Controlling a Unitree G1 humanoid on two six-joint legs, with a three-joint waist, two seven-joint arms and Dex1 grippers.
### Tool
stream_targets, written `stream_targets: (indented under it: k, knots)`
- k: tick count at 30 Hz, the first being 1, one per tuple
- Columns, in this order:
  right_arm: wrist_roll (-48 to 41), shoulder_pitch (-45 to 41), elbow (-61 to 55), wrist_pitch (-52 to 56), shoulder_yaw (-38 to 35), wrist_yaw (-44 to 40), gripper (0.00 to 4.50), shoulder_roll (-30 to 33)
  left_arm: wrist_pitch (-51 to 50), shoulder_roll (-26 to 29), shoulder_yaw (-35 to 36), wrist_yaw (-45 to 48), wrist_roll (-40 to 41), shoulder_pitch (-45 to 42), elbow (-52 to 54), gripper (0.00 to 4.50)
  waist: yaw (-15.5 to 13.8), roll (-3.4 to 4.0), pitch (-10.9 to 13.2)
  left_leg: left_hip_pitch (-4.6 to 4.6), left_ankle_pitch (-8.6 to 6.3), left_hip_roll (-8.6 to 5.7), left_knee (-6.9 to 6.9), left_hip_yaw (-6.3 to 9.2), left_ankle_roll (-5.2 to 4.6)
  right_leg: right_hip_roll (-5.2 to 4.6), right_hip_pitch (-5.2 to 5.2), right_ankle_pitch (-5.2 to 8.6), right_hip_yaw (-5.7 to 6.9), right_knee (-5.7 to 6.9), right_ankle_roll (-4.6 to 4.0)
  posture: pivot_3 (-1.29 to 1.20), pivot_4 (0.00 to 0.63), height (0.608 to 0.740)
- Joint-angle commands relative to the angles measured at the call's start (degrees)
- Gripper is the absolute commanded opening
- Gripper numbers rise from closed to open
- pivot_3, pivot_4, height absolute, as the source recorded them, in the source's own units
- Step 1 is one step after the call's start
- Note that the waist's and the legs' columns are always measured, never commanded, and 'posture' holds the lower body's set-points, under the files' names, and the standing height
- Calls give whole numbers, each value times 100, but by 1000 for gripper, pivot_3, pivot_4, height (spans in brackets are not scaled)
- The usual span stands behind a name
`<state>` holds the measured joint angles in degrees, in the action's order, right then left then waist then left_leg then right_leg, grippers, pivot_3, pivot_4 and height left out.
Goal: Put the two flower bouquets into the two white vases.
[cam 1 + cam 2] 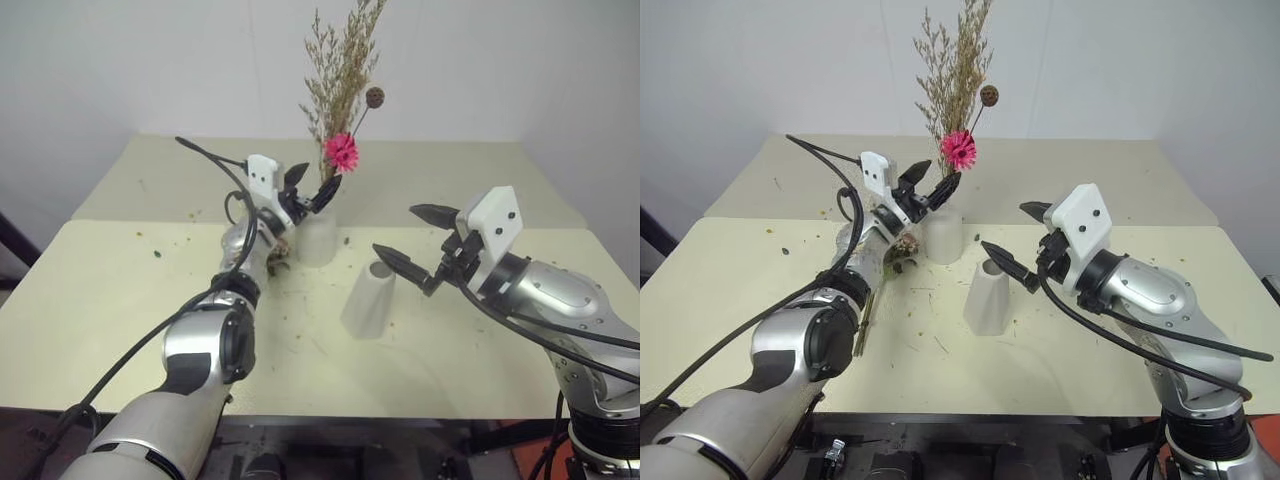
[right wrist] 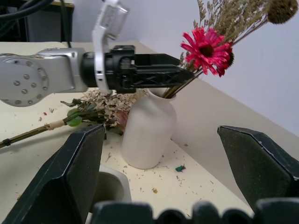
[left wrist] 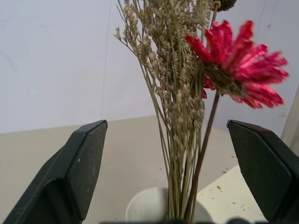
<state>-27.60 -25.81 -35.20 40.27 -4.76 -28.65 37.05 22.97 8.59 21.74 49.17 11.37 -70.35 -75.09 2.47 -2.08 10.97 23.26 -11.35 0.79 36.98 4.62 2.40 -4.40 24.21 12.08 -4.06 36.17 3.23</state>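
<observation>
Dried grasses (image 1: 340,70) tops cut off by frame; second bouquet (image 2: 88,112) mostly behind left arm.

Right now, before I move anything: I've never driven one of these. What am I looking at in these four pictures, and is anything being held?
The two wide pictures come from the robot's head, looking down over its arms onto a cream table. The other two come from cameras on each wrist, looking along that gripper's black fingers.

The left gripper is open, its fingers either side of the dried grass bouquet, which already stands in the rounded vase; it is not gripping the stems. The right gripper is open and empty, hovering by the cone vase, which stands empty.

The second bouquet, with green leaves, lies on the table beside the rounded vase, below the left arm. So nothing is held now.
</observation>
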Motion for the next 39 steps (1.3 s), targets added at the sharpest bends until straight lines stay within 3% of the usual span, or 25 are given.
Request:
stream_targets:
  k: [1,8,15,21,25,28,31,36,39]
  knots:
    - [43,-149,-19,-145,-25,-18,4500,-18,173,147,48,512,254,143,405,4486,8,0,0,-1,0,0,0,0,0,0,0,0,0,0,0,0,150,740]
    - [97,-215,207,-170,1,-77,4500,-23,-205,310,172,1374,954,579,1322,4486,5,0,0,0,0,1,1,0,0,0,-1,-1,0,0,-1,0,150,740]
    - [98,-199,255,-201,-54,-121,4500,-31,-2094,508,-71,1313,1935,2197,4610,4486,60,1,0,-7,0,6,0,0,0,2,-1,-2,-5,6,-3,0,150,740]
    - [37,-115,304,-168,-180,-225,4500,49,-4687,607,-256,-1240,2414,4215,8139,4486,9,2,-1,-10,0,8,2,3,0,1,-5,-2,-5,9,-4,0,150,740]
    - [-203,-117,375,25,-382,-530,4500,309,-6653,901,-285,-2979,2532,4884,9669,4486,-30,1,-1,-14,0,7,3,3,0,1,-9,-2,-5,10,-3,0,150,740]
    - [-478,-85,427,130,-541,-908,4500,609,-8082,1107,-350,-4151,2355,4841,10326,4486,-41,1,-1,-19,0,7,8,4,0,3,-17,0,-2,8,0,0,150,740]
    - [-584,-70,493,199,-559,-1245,4500,972,-9466,914,223,-4849,2843,4659,10759,4486,-28,1,-1,-29,0,7,8,2,0,3,-27,11,-3,5,16,0,150,740]
    - [-792,-176,548,299,-580,-1515,4500,1286,-11274,684,596,-5216,3090,4490,11409,4486,9,0,-1,-28,0,7,7,1,0,5,-25,12,-3,4,17,0,150,740]
    - [-799,-273,542,263,-503,-1625,4500,1406,-11547,680,570,-5364,3241,4607,11491,4486,11,0,-1,-28,0,7,5,-1,0,5,-22,13,-6,4,16,0,150,740]
